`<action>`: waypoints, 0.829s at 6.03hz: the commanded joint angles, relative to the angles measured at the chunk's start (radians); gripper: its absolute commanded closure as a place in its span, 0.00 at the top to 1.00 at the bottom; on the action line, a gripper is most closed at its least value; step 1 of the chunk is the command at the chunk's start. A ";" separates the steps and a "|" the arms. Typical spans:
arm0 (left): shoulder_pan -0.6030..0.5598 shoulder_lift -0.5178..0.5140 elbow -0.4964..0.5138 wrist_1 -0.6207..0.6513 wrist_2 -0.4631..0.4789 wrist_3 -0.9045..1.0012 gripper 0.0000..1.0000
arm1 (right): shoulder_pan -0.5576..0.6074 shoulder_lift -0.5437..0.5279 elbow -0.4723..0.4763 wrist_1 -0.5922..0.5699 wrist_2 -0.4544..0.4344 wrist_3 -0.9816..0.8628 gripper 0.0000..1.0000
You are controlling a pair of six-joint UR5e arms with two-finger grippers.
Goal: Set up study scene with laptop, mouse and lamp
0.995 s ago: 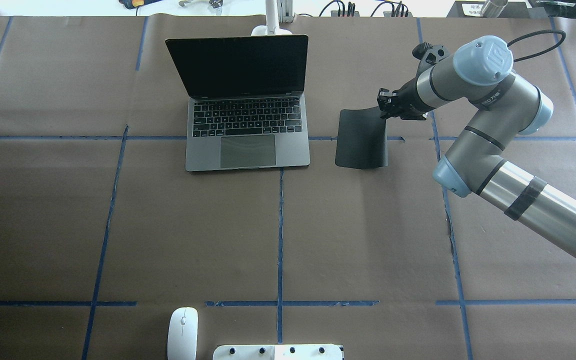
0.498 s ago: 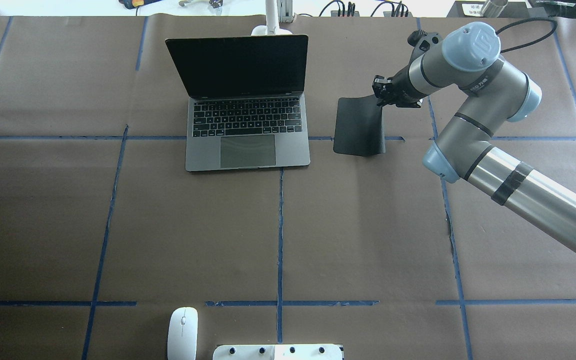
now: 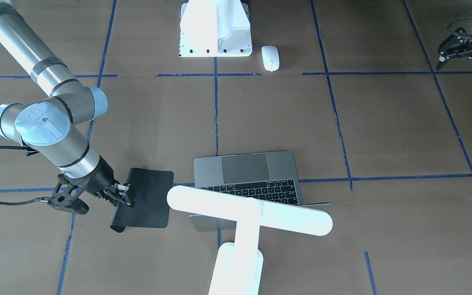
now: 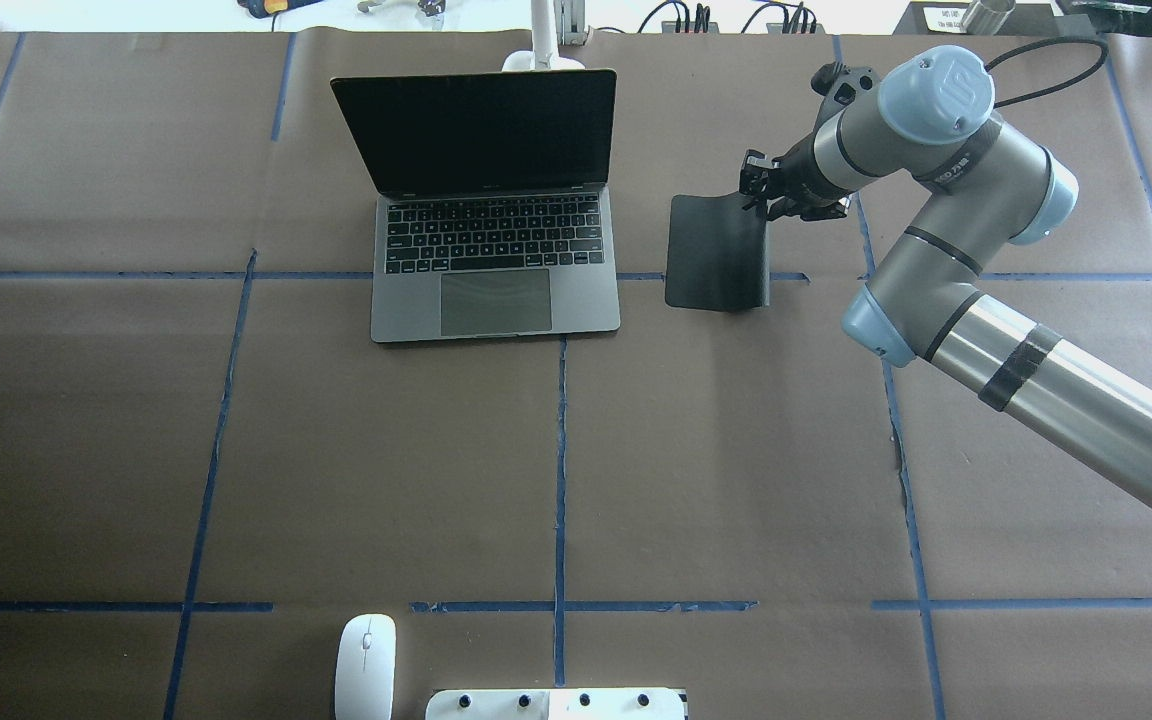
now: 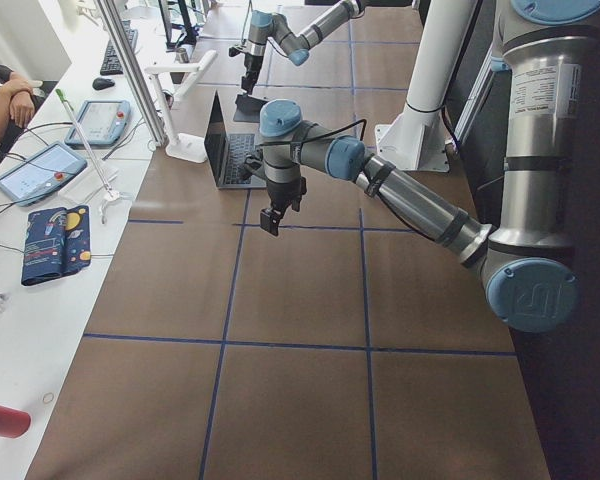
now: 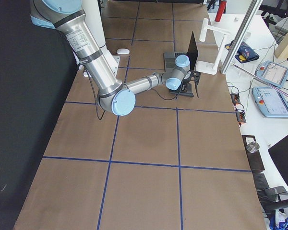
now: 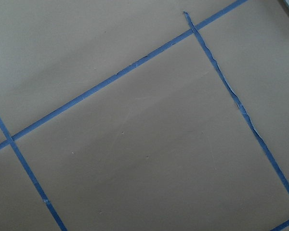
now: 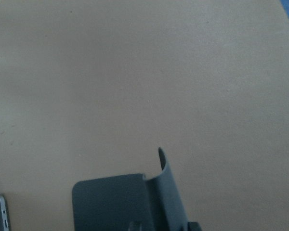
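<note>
The grey laptop [image 4: 496,300] stands open with a dark screen at the table's far middle, and also shows in the front view [image 3: 260,172]. The white mouse [image 4: 366,665] lies at the near edge beside the robot base. The white T-shaped lamp [image 3: 248,213] stands behind the laptop; only its stem and base [image 4: 541,55] show overhead. My right gripper [image 4: 754,190] is opening at the far right edge of a black mat [image 4: 716,255], which curls up there. My left gripper [image 3: 460,71] hovers open and empty, off to my left.
The white blocky mount [image 4: 556,703] with bolt holes sits at the near edge next to the mouse. Blue tape lines cross the brown table cover. Tablets, a pouch and a person's arm [image 5: 10,100] lie beyond the far edge.
My right gripper has drawn the black mat a little to the left and farther from the robot, closer to the laptop. The laptop and mouse have not moved.
</note>
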 commanded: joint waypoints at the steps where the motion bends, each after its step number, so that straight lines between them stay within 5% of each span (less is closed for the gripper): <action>1: 0.006 -0.007 0.000 -0.002 0.003 -0.062 1.00 | 0.025 -0.021 0.055 -0.161 0.031 -0.178 1.00; 3: 0.045 -0.015 -0.004 -0.072 0.004 -0.241 1.00 | 0.081 -0.145 0.300 -0.453 0.038 -0.505 1.00; 5: 0.185 -0.013 -0.021 -0.208 0.056 -0.537 1.00 | 0.137 -0.280 0.437 -0.543 0.057 -0.732 1.00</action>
